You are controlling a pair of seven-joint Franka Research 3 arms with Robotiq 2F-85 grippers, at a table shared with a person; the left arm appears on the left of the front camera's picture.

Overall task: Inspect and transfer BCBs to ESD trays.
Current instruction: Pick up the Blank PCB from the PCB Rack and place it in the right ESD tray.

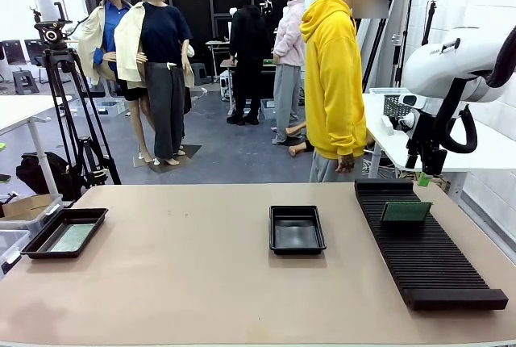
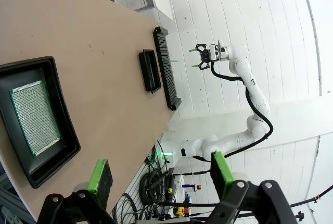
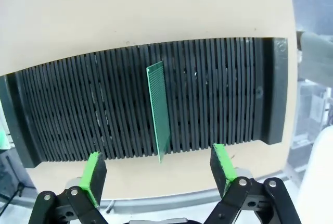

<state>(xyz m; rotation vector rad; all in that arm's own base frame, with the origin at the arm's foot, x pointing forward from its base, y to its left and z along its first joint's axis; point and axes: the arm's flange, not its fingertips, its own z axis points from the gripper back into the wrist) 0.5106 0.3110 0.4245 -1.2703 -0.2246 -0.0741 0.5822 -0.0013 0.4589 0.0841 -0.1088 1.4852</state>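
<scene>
One green BCB (image 1: 405,211) stands on edge in the long black slotted rack (image 1: 423,242) on the right. My right gripper (image 1: 422,174) hangs open above the rack's far end. In the right wrist view its green pads (image 3: 93,174) straddle that board (image 3: 158,112) from above, apart from it. A second BCB (image 1: 72,237) lies flat in the left ESD tray (image 1: 89,211). The middle ESD tray (image 1: 297,234) holds nothing. My left gripper (image 2: 160,174) is open off to the side of the left tray (image 2: 70,138), pointing nearly sideways across the table, with nothing between its fingers.
A person in a yellow hoodie (image 1: 334,81) stands at the far side, right of centre. A camera tripod (image 1: 68,113) stands beyond the far left corner. Bins (image 1: 16,222) sit off the left edge. Bare tabletop (image 1: 185,266) stretches between the trays.
</scene>
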